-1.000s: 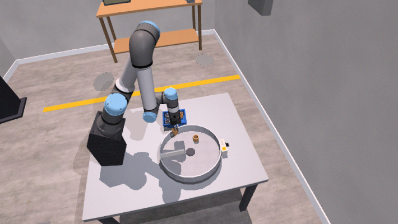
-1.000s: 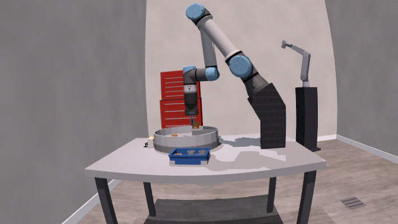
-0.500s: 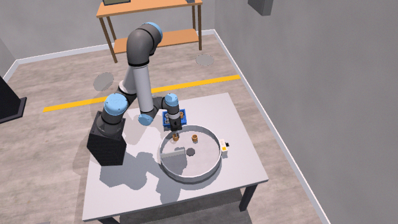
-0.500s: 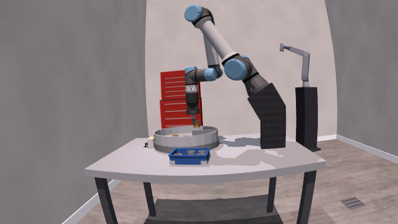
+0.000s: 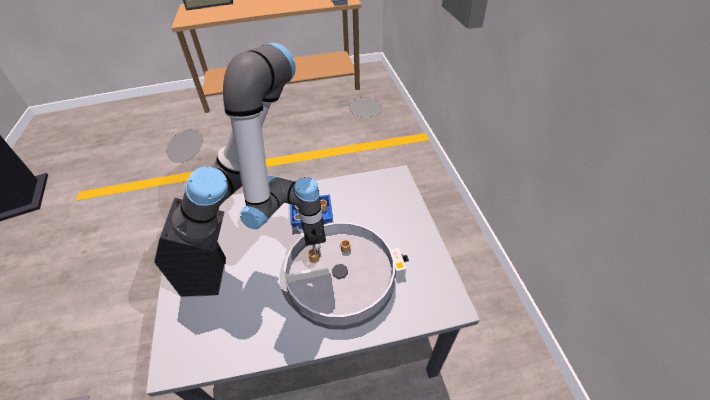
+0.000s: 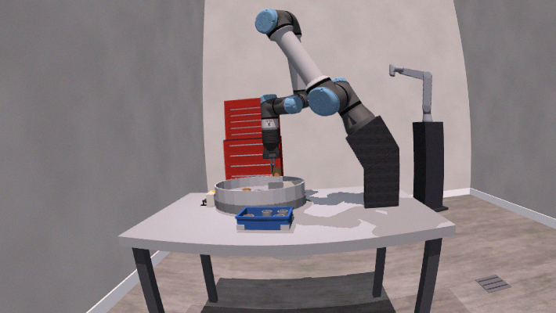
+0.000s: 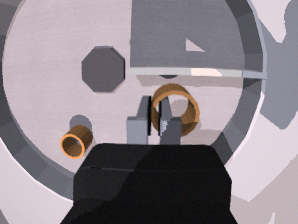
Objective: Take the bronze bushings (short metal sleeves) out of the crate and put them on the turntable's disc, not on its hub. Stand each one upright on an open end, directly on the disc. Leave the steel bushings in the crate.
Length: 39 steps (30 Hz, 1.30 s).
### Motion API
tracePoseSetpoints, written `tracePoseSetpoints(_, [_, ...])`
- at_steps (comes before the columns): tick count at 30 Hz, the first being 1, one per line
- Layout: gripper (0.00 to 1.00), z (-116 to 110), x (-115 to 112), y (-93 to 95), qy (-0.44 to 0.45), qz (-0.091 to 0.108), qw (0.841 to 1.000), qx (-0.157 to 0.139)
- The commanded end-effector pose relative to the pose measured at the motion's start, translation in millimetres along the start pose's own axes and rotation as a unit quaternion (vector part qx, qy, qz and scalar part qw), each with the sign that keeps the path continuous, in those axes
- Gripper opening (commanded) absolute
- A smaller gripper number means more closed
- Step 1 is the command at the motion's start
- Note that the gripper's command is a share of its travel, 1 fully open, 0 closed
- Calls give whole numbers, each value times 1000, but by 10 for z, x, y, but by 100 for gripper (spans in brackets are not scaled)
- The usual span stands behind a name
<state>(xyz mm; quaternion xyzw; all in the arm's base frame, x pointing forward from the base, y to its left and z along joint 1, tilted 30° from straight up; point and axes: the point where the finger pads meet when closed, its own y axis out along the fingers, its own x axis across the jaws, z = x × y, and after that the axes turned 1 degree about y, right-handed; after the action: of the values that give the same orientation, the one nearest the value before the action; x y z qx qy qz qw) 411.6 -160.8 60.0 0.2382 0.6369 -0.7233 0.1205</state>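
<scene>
My gripper [image 5: 314,248] is shut on the wall of a bronze bushing [image 5: 314,256] and holds it upright a little above the turntable's disc [image 5: 345,272], near the rim on the crate's side. The wrist view shows the held bushing [image 7: 176,110] with one finger inside its bore. From the side the gripper [image 6: 272,169] hangs over the ringed turntable [image 6: 260,188]. A second bronze bushing [image 5: 345,246] stands upright on the disc, clear of the dark hub [image 5: 340,270]; it also shows in the wrist view [image 7: 76,143]. The blue crate [image 6: 265,218] holds one bronze bushing [image 5: 324,204] and steel ones [image 6: 267,213].
A raised grey rim [image 5: 380,300] rings the disc. A thin grey wall stands on the disc's left side. A small white control box [image 5: 399,260] stands by the rim. The arm's black base [image 5: 192,250] stands at the table's left.
</scene>
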Motion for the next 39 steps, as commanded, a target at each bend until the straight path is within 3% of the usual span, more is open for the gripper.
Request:
tracePoseSetpoints(1, [0,241,-32,-8,-5,3,1000,-3])
tracePoseSetpoints(20, [0,696,-5,8,-4,1,1000,-4])
tracePoseSetpoints(39, [0,894,2,9,-4,1,1000,-4])
